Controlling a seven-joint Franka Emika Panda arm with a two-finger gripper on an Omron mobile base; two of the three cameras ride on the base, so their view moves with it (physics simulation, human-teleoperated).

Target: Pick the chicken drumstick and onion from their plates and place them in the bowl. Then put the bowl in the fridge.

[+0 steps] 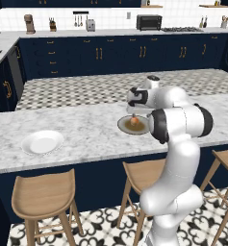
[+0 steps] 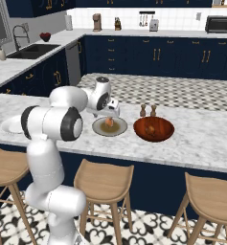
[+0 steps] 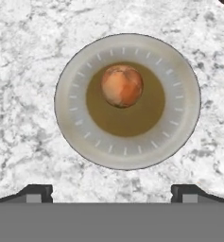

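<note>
The onion (image 3: pixel 122 85) sits in the olive-brown centre of the grey-rimmed plate (image 3: pixel 75 118) on the marble counter. My gripper (image 3: pixel 111 191) hangs open straight above that plate, with nothing between the fingers. From the base views, the hand (image 1: pixel 134 100) hovers a little over the onion (image 1: pixel 134 119). To the right of the plate stands the reddish-brown bowl (image 2: pixel 165 130), with a small brown lump (image 2: pixel 151 129) inside that looks like the chicken drumstick. The white plate (image 1: pixel 42 142) lies bare further left. The fridge is out of view.
Two small shakers (image 2: pixel 148 111) stand just behind the bowl. Wooden stools (image 1: pixel 43 194) line the counter's near edge. Navy cabinets and a second counter with a sink (image 2: pixel 31 50) lie beyond.
</note>
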